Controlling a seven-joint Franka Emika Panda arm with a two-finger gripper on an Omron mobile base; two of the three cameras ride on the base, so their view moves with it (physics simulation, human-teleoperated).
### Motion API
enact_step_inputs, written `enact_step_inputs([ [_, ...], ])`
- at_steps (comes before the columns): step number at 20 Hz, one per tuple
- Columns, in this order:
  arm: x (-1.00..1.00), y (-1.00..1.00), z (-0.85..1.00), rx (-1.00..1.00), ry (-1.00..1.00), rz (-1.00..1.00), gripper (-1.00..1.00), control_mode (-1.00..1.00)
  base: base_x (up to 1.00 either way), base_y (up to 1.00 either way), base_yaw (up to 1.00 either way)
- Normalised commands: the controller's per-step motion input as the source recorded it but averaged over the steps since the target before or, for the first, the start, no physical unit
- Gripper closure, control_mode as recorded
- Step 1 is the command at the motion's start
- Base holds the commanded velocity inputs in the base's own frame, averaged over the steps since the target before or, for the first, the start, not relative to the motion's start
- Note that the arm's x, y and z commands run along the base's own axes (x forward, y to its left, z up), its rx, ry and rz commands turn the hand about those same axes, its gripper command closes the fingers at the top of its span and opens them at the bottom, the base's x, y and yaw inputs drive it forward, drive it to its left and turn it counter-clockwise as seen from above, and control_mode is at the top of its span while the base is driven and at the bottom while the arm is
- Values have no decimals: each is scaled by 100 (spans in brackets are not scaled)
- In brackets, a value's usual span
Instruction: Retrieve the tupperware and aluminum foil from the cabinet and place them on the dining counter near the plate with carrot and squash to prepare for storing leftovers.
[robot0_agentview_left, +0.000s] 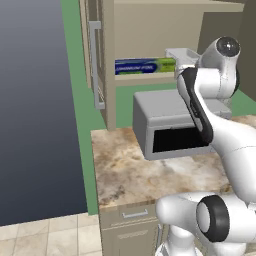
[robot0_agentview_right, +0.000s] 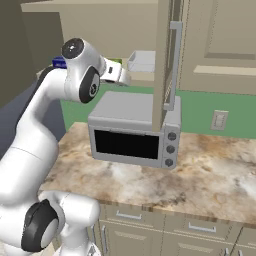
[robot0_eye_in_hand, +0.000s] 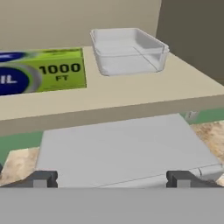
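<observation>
The tupperware (robot0_eye_in_hand: 129, 51), a clear, thin-walled rectangular tub with rounded corners, stands on the pale cabinet shelf (robot0_eye_in_hand: 131, 98) just to the right of the aluminum foil (robot0_eye_in_hand: 41, 71), a long green-and-blue cardboard box lying flat, and both are seen above the smooth grey microwave (robot0_agentview_right: 134, 131). The gripper (robot0_eye_in_hand: 113, 179) is held short of the shelf with its jaws spread wide and nothing between them, so the tub is best approached level and squarely, with one wall taken between the fingers. A light, centred grip is judged wise on such slick plastic, and the open cabinet door (robot0_agentview_right: 167, 65) on the right should be cleared.
</observation>
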Motion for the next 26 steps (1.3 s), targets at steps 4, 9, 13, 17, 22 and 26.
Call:
enact_step_inputs([
  [4,36,-28,37,-2,-13,-13,-100,-100,0,0,0],
  [9,45,-24,9,0,-11,-12,-100,-100,0,0,0],
  [13,52,-24,1,0,-6,-10,-100,-100,0,0,0],
  [17,64,-16,0,0,0,-6,-100,-100,0,0,0],
  [22,69,-11,9,5,0,-7,-100,-100,0,0,0],
  [26,59,-2,16,11,0,-8,-100,-100,0,0,0],
])
